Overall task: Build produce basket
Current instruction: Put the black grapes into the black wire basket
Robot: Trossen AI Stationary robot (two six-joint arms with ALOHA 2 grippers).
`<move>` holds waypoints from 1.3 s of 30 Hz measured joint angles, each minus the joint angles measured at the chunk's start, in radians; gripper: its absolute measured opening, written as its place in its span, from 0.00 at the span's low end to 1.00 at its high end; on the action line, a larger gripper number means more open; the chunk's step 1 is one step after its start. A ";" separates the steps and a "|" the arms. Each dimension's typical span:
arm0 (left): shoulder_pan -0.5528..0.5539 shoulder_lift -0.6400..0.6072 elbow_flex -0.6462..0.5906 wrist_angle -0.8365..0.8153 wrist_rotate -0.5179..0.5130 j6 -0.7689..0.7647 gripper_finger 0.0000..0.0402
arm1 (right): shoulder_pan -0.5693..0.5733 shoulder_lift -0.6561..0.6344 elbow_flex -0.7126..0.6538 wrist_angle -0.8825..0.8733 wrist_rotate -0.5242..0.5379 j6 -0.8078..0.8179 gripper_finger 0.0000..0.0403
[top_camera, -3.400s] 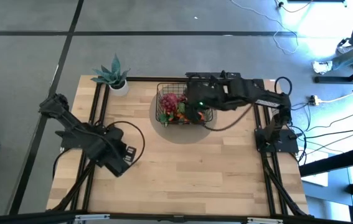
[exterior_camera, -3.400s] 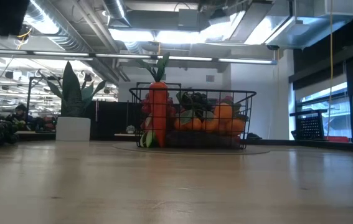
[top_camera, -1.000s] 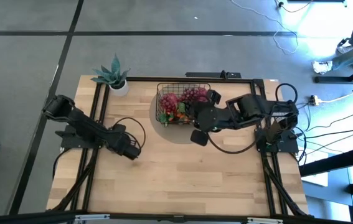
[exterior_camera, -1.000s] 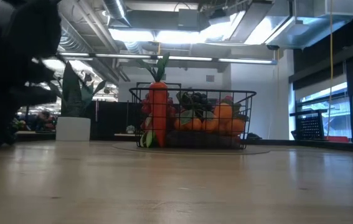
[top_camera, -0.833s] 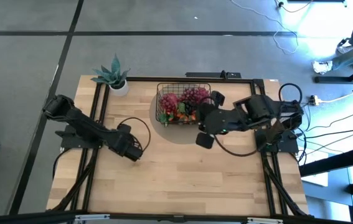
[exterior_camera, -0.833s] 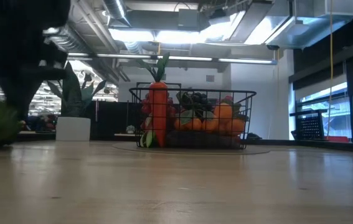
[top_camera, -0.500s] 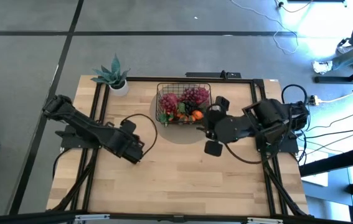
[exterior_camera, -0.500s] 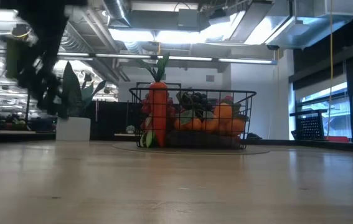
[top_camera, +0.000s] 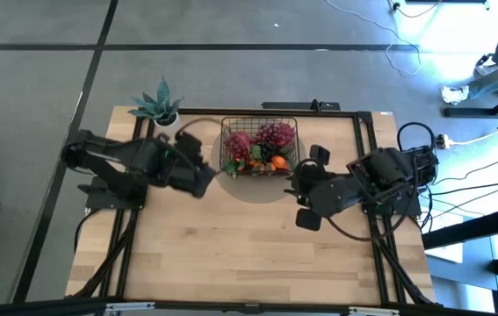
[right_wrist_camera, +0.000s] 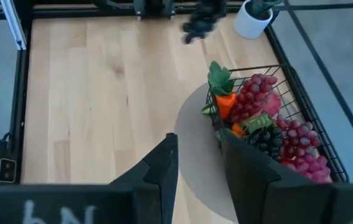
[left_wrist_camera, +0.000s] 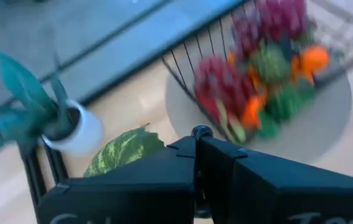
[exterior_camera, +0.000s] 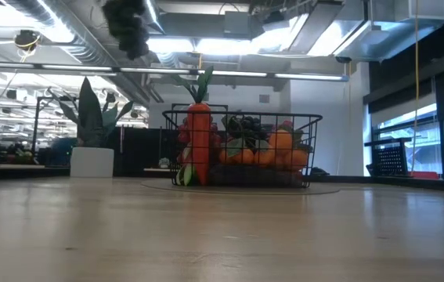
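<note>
The black wire basket [top_camera: 224,140] stands at the table's far middle on a grey round mat. It holds an upright carrot [exterior_camera: 198,141], oranges [exterior_camera: 280,145] and red grape bunches [top_camera: 270,133]. My left gripper [top_camera: 203,180] is just left of the basket, raised, and shut on a black grape bunch [exterior_camera: 128,23], which also shows in the right wrist view [right_wrist_camera: 200,22]. My right gripper [top_camera: 310,186] is open and empty, right of and nearer than the basket. My left gripper holds the grape bunch at its top, where a mottled green leaf [left_wrist_camera: 123,152] sticks out beside the shut fingers [left_wrist_camera: 164,168]. The gripper's own body hides the place of contact. The bunch hangs below the gripper, lifted clear of the table.
A spiky green plant in a white pot [top_camera: 161,105] stands at the far left corner, close behind my left gripper. Bare wood lies across the table's near half [top_camera: 249,254]. Dark rails [top_camera: 134,158] run along the left and right edges.
My left gripper has risen from the near left of the table and gone toward the far edge and right, up to the basket's left side, carrying the black grape bunch clear of the table. My right gripper has drawn away from the basket toward the right and near edges.
</note>
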 joint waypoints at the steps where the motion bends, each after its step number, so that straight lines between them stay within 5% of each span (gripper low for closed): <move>1: 0.020 0.000 0.014 0.019 -0.022 0.039 0.00 | 0.004 0.000 0.000 0.000 0.006 0.001 0.28; 6: 0.140 0.000 0.047 0.218 -0.060 0.295 0.00 | 0.016 0.000 0.000 0.000 0.057 0.001 0.28; 15: 0.319 0.049 0.048 0.636 0.016 0.714 0.00 | 0.017 0.000 -0.005 0.002 0.061 0.001 0.28; 35: 0.503 0.344 0.047 0.689 0.139 0.862 0.00 | 0.018 0.000 -0.007 -0.009 0.061 0.027 0.28; 39: 0.505 0.355 0.047 0.688 0.140 0.862 0.00 | 0.018 0.000 -0.007 -0.018 0.136 0.060 0.28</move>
